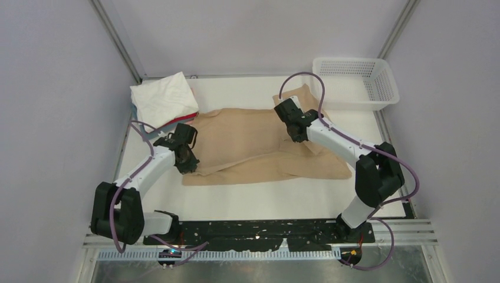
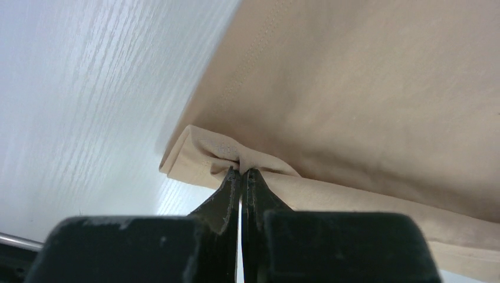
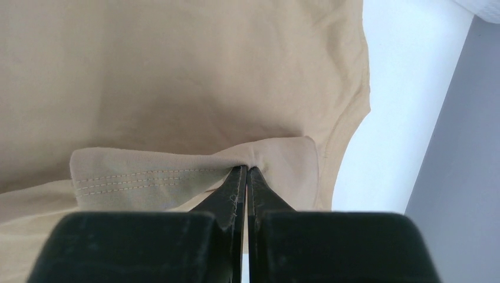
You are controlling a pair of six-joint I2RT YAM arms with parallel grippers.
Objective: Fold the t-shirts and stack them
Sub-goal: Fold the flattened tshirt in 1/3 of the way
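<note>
Two claws: each one pinches the tan shirt (image 1: pixel 247 147), one at each end.
Left claw (image 2: pixel 242 172): shut tight on a small bunched bit of cloth at the shirt's left edge, right by the bare table (image 1: pixel 253 197).
Right claw (image 3: pixel 246 169): shut tight on a turned-over flap with stitch lines, near a sleeve.
Where the shirt is: spread mostly flat in the middle of the table, long way across, between the two arms. It is not folded up yet.
Why two grips: I think a hold at both ends pulls the cloth straight, so one long side can be lifted and laid over in a neat fold. With one claw alone it would sag.
Why the edge: a thin edge is easy to grab. The flat middle would slip.
Stack (image 1: pixel 165 103): folded shirts sit at the far left corner, just beside the tan shirt. A white shirt (image 1: pixel 162 94) is on top and a red shirt (image 1: pixel 193 113) peeks out below. More may hide under them; I cannot tell.
Why there: I think it is close so the tan shirt can go on top when done.
Basket (image 1: pixel 345 99): white, at the far right corner. I see nothing inside it.
</note>
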